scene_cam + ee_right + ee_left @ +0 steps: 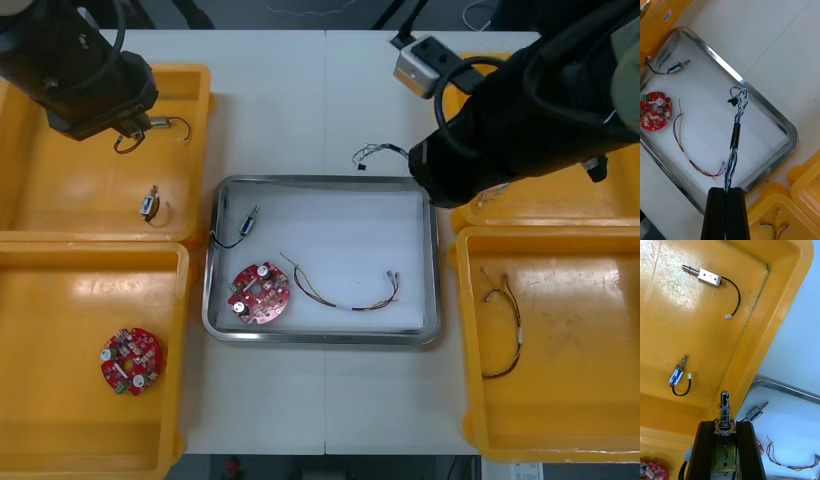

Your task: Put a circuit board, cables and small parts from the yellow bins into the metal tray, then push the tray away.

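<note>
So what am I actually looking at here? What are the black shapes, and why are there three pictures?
It is a two-armed robot working at a light table. The wide picture looks down from above the arms. The two upright ones come from a camera on each wrist, with that arm's black fingers rising from the bottom.

Yellow bins of parts stand at both sides, with a metal tray between them. In the tray lie a round red circuit board, a red and yellow cable and a small metal part.

The right gripper is shut on a twisted blue and white cable, which dangles near the tray's far rim. The left gripper, over the far left bin, is shut on a second small metal part.
</note>
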`<state>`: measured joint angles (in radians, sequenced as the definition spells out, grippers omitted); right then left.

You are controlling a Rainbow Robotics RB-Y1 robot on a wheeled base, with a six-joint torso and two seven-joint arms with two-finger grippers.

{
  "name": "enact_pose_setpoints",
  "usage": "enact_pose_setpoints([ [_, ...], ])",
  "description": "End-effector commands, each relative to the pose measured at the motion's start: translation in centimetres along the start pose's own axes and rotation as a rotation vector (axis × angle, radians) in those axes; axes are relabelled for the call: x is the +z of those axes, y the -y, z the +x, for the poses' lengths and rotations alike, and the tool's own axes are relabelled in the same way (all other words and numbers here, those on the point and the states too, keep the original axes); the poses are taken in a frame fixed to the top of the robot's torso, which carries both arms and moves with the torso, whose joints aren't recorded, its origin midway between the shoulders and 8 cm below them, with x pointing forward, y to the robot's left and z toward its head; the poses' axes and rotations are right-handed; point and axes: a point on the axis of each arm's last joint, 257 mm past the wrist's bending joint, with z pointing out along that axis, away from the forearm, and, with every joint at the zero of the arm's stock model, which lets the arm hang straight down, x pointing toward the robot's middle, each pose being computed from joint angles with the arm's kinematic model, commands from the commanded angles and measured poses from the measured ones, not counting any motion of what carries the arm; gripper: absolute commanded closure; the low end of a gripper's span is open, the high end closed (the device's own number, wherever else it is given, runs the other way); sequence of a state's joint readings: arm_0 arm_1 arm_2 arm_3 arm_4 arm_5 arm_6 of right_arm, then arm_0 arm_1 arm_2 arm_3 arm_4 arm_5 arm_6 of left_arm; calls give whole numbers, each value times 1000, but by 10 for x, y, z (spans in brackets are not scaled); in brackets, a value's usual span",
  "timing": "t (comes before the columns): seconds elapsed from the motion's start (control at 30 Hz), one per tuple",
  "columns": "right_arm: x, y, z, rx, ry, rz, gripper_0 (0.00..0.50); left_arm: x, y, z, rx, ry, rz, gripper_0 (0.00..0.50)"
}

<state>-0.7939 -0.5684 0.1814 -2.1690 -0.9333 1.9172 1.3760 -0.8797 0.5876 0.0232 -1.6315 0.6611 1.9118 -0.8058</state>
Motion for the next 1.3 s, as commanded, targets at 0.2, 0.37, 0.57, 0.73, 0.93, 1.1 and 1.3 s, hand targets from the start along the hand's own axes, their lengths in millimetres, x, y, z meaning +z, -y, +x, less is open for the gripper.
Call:
enact_pose_setpoints([
  [0.2, 44, -24, 25, -393, -116, 60, 500, 1, -15, 7, 186, -2, -69, 498],
  [0.37, 70, -28, 21, -525, -107, 59, 500, 9, -25, 13, 190, -20, -82, 500],
  [0.57, 97, -28, 14, -600, -80, 30, 500, 9, -24, 14, 197, -22, -80, 499],
  [0.73, 116, -17, 23, -662, -117, 37, 500, 9, -22, 16, 209, -30, -73, 498],
  [0.93, 138, 3, 34, -708, -165, 98, 500, 12, -23, 19, 211, -45, -67, 498],
  [1.1, 155, 17, 45, -732, -193, 146, 500, 13, -22, 19, 188, -49, -60, 499],
  [1.3, 172, 23, 56, -718, -180, 147, 500, 9, -19, 16, 167, -42, -34, 500],
])
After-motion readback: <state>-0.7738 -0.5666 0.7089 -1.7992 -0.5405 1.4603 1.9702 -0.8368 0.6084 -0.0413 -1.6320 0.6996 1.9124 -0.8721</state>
